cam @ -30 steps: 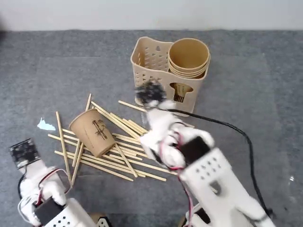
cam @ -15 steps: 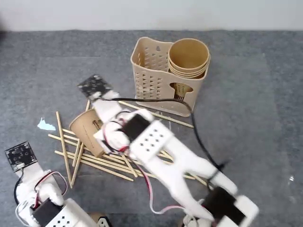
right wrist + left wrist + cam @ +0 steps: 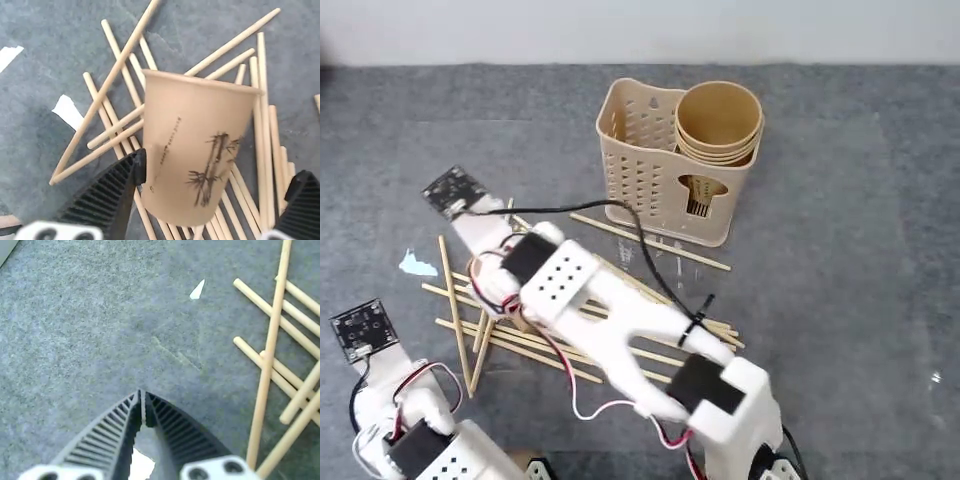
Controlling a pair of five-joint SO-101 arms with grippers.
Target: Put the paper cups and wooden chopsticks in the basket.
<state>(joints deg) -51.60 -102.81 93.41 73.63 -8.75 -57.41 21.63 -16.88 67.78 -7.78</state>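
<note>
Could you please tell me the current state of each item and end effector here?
Basket: upright, holding stacked cups.
Chopsticks: scattered on the mat.
Loose paper cup: lying on its side across the chopsticks.
Left end effector: shut, empty.
Right end effector: open, straddling the loose paper cup.

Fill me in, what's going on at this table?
The right arm is stretched over the scattered wooden chopsticks, its right gripper open with a finger on either side of a paper cup that lies on its side on the pile, not yet gripped. The left gripper is shut above the grey mat. The basket already holds a stack of paper cups.
</note>
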